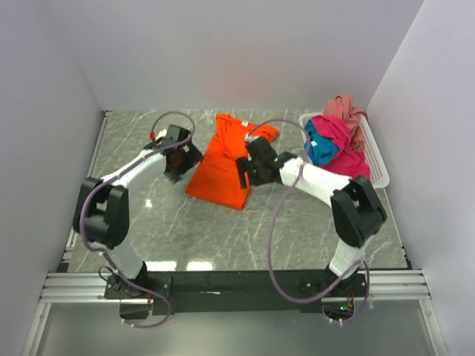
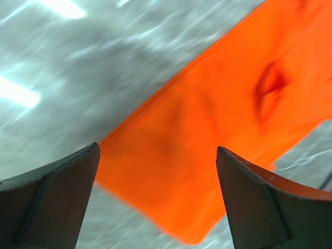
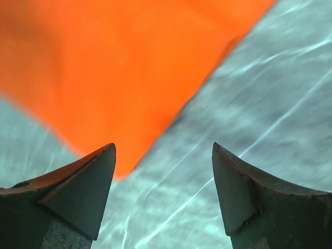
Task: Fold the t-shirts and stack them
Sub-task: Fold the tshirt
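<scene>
The bright orange t-shirt (image 1: 225,165) lies partly folded in a long strip on the grey marble table, one sleeve sticking out at the top right. My left gripper (image 1: 180,159) is open and empty just left of it; the shirt's lower corner (image 2: 207,161) lies between and beyond the fingers. My right gripper (image 1: 246,172) is open and empty over the shirt's right edge, above its near corner (image 3: 119,78). The magenta t-shirt (image 1: 343,144), teal blue t-shirt (image 1: 320,148) and dusty rose pink t-shirt (image 1: 347,110) lie heaped in the basket at the right.
The white slatted basket (image 1: 377,169) stands at the table's right edge against the wall. White walls enclose the table at left, back and right. The bare marble table (image 1: 223,230) stretches in front of the shirt.
</scene>
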Robot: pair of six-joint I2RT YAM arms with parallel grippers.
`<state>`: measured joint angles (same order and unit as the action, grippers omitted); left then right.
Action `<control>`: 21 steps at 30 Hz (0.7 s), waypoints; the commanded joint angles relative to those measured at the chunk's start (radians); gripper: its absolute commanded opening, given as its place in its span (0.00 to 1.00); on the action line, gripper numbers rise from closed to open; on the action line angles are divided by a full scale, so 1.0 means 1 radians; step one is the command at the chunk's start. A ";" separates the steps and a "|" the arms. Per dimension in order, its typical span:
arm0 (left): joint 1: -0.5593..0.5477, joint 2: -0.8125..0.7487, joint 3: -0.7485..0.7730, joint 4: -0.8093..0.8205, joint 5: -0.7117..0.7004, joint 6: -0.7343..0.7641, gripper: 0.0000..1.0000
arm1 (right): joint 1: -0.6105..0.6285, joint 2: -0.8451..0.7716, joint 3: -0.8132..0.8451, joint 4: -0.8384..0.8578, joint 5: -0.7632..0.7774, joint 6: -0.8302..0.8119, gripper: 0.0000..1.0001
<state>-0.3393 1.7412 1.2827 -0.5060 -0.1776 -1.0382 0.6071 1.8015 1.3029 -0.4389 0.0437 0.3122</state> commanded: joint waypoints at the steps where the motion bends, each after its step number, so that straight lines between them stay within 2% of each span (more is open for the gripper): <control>1: 0.005 -0.104 -0.132 0.020 0.018 -0.019 0.99 | 0.117 -0.132 -0.109 0.078 0.008 -0.030 0.81; 3: 0.006 -0.147 -0.230 0.064 0.032 -0.026 0.99 | 0.205 -0.139 -0.131 0.077 0.062 -0.041 0.81; 5: 0.008 -0.157 -0.273 0.081 0.055 -0.026 0.94 | 0.250 -0.126 -0.134 0.057 0.096 -0.009 0.80; 11: 0.020 -0.102 -0.322 0.090 0.053 -0.043 0.77 | 0.280 -0.076 -0.152 0.069 0.117 0.086 0.76; 14: 0.020 -0.082 -0.339 0.113 0.066 -0.043 0.65 | 0.280 -0.057 -0.159 0.074 0.116 0.116 0.75; 20: 0.020 -0.031 -0.342 0.139 0.070 -0.033 0.24 | 0.281 -0.016 -0.194 0.095 0.071 0.136 0.69; 21: 0.020 -0.023 -0.341 0.141 0.067 -0.029 0.12 | 0.281 -0.010 -0.209 0.107 0.071 0.139 0.69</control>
<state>-0.3195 1.6806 0.9485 -0.3897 -0.1143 -1.0824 0.8883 1.7779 1.1229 -0.3744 0.1177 0.4194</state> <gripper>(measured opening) 0.190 0.693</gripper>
